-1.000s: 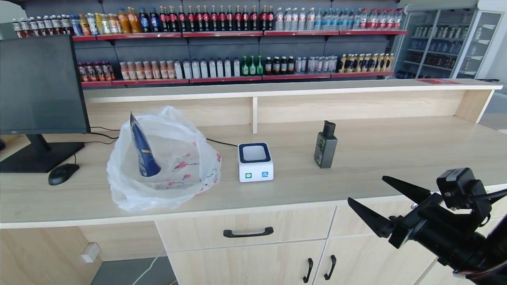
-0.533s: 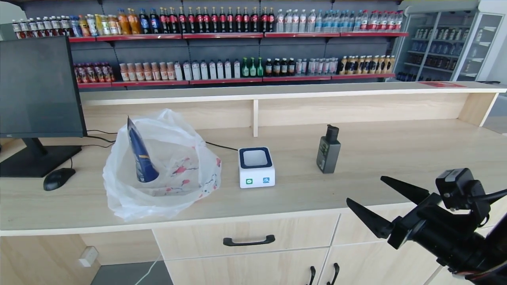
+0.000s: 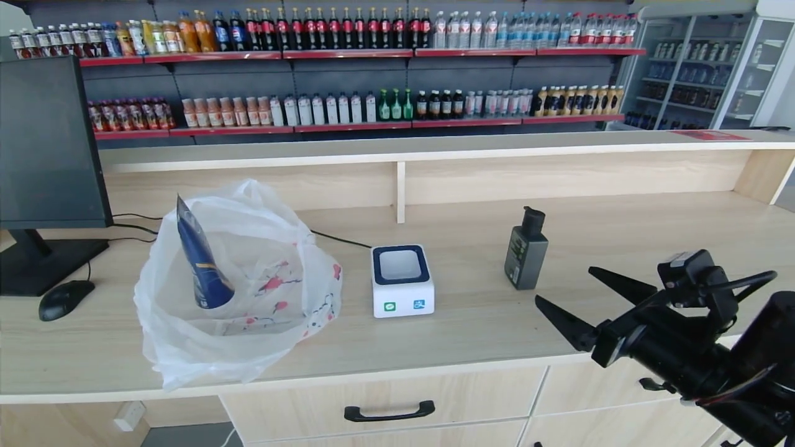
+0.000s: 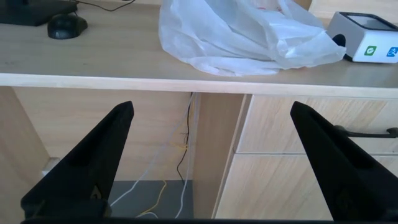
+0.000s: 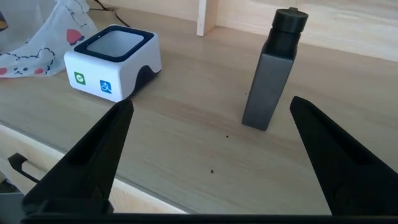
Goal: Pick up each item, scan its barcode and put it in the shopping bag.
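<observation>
Gaping empty, right claw (image 3: 563,284) near grey bottle (image 3: 525,254), left claw (image 4: 211,106) far from it, scanner (image 3: 402,280) icons green and blue

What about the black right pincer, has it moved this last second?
Yes: the right pincer advanced past the wooden counter's front edge, toward the dark grey rectangular bottle.

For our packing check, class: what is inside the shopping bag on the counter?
A blue tube stands tilted inside the shopping bag. The crumpled plastic hides the bag's floor, so smaller items cannot be ruled out.
</observation>
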